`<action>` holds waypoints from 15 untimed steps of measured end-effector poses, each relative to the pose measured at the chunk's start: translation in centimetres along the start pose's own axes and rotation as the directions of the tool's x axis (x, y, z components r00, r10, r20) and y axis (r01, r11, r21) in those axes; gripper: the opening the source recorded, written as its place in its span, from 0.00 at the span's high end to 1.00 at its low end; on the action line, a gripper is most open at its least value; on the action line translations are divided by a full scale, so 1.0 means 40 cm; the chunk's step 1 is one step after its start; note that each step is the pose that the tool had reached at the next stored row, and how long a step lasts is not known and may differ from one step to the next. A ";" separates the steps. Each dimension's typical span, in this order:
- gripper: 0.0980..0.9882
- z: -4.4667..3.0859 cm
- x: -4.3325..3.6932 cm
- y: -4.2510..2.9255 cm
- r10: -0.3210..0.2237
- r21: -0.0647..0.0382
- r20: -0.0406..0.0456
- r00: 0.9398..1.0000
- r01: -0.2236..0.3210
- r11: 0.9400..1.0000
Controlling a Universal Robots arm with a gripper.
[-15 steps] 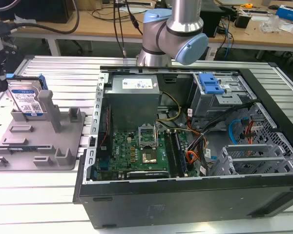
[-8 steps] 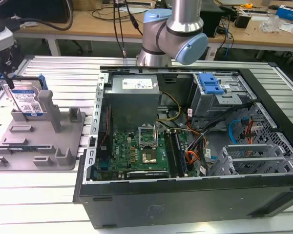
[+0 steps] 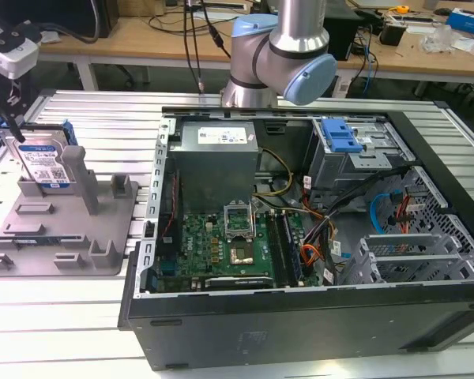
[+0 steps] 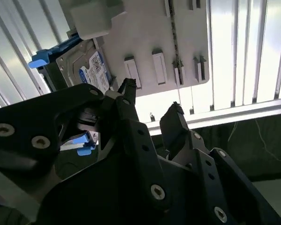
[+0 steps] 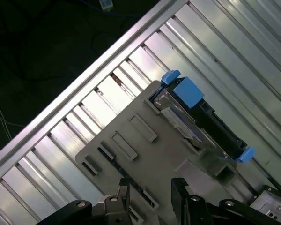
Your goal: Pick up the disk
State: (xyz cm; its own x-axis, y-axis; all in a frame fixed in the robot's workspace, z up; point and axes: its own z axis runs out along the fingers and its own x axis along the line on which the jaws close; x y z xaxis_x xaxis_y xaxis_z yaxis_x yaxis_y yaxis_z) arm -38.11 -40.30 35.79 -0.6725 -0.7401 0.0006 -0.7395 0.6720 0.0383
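Disk standing on edge in the grey holder tray at the exterior view's left, open computer case to its right, gripper apparently hovering over the tray, fingers spread, grasping nothing.

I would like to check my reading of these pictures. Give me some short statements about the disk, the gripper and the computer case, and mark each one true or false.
1. The disk stands on its edge in the grey holder. True.
2. The gripper is shut on the disk. False: in both wrist views its fingers are open with nothing between them, and it is apart from the disk.
3. The computer case lies open, so the green circuit board inside can be seen. True.
4. The disk sits inside the computer case. False: it is in the holder, outside the case, at the exterior view's left.
5. The disk has blue parts on its sides. True.
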 end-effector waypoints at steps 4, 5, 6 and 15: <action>0.57 0.002 0.000 0.000 -0.084 0.000 -0.003 0.996 0.084 0.996; 0.57 0.002 0.000 0.000 -0.102 0.000 -0.004 0.995 0.102 0.995; 0.57 0.003 0.000 0.000 -0.139 0.000 -0.005 0.990 0.139 0.990; 0.57 0.007 0.000 0.000 -0.380 0.001 -0.013 0.925 0.380 0.925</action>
State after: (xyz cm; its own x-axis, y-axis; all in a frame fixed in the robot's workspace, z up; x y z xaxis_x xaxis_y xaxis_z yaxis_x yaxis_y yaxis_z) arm -38.11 -40.30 35.51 -0.3409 -0.9401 -0.0010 -0.9395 0.3407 0.0345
